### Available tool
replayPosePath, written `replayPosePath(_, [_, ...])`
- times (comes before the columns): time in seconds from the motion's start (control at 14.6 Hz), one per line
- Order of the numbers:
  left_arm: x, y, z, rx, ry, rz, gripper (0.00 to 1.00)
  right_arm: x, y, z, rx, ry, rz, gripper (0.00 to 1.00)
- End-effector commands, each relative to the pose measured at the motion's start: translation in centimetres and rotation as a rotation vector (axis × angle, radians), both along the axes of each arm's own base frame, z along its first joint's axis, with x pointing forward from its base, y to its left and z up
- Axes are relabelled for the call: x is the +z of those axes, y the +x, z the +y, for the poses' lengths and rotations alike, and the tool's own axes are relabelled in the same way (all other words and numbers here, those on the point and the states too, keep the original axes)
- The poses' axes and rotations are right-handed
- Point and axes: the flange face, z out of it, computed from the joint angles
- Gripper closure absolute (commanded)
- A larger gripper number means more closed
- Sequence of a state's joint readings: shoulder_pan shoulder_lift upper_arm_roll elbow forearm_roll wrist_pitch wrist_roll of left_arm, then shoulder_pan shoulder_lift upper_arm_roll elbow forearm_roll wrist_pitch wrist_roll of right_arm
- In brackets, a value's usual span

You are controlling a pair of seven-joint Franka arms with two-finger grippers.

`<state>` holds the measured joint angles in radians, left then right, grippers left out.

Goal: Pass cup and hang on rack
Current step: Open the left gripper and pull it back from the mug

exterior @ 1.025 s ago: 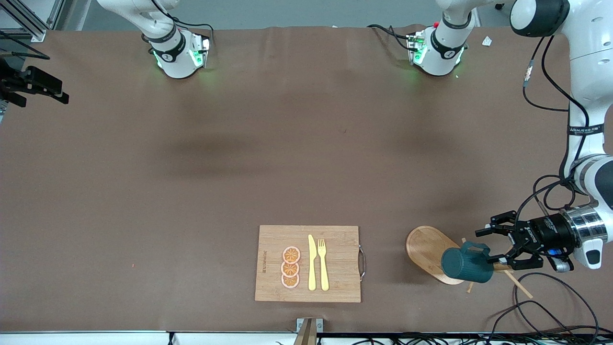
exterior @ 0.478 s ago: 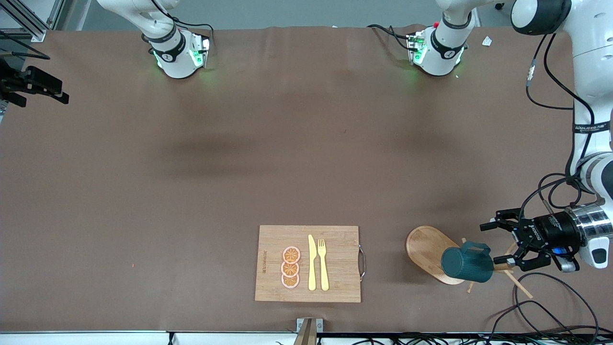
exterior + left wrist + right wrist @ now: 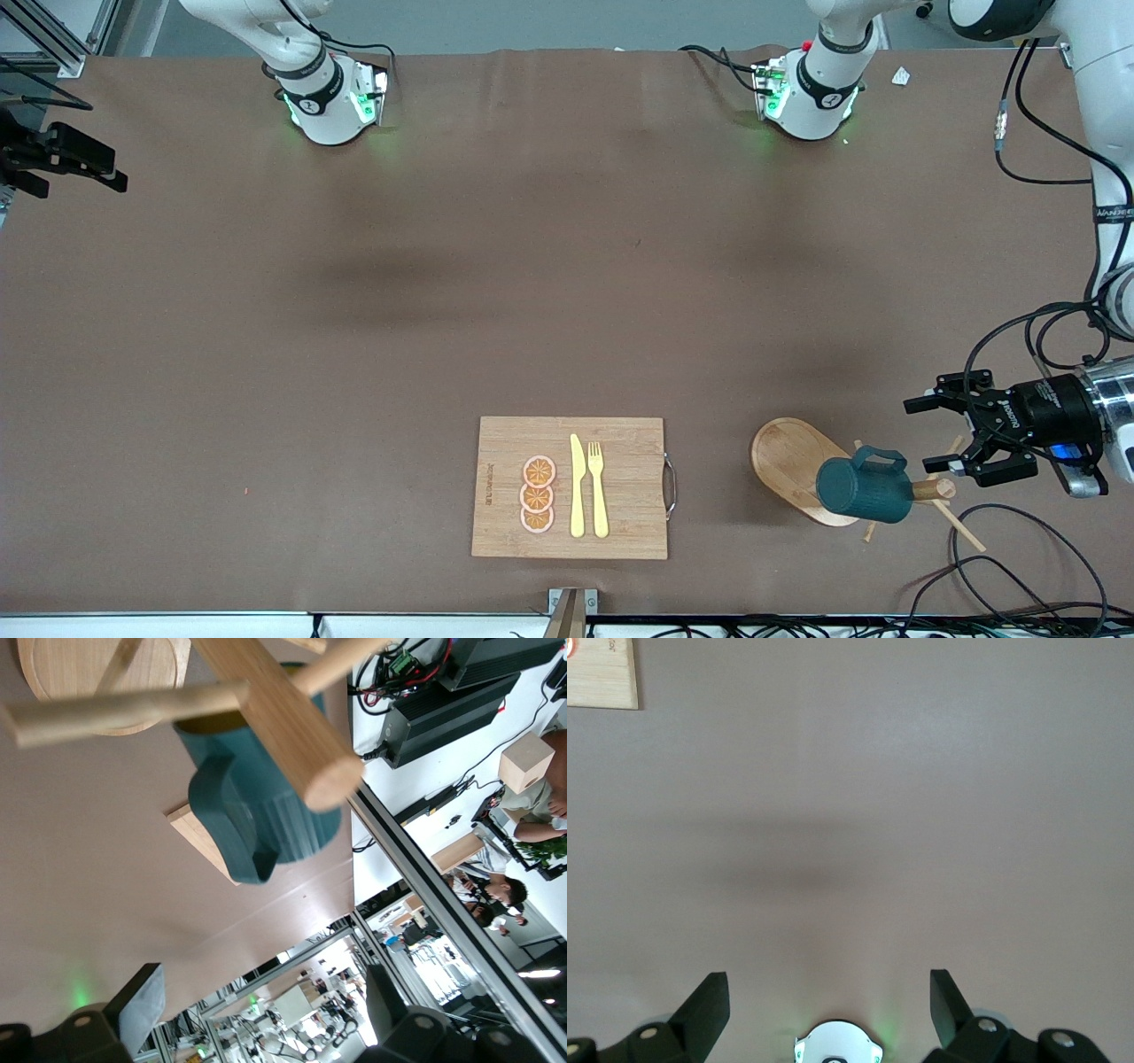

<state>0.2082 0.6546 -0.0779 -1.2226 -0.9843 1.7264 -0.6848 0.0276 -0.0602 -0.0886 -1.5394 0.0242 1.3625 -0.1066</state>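
Now cup hung on rack, just beside left gripper, fingers spread, empty. Right gripper spread over bare desk, waiting.

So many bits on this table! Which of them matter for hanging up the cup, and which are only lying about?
Part of the job:
- dark teal ribbed cup, hanging on the rack
- light wooden peg rack
- left gripper, open, beside the rack's top
- right gripper, open, waiting over bare table

Just lying about:
- bamboo cutting board
- yellow knife and yellow fork
- three orange slices
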Motion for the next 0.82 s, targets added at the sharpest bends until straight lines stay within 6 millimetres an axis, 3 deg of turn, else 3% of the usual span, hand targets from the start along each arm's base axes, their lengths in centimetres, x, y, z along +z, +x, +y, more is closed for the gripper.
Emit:
replayPosePath(0.0, [2.6,-0.9,-1.9,-0.066,0.095,-0.035,0.0,0.0,-0.4,0.2,-0.008,-0.012,-0.002,0.0])
replayPosePath(0.55, [8.8,-3.4,-7.7,-0.25,0.457,-0.13,0.0,0.0,-0.4,0.1,-0.01,-0.012,-0.002,0.0])
replayPosePath(0.75, [10.5,-5.0,-11.9,-0.376,0.63,-0.161,0.0,-0.1,-0.4,0.0,-0.013,-0.012,0.0,0.0])
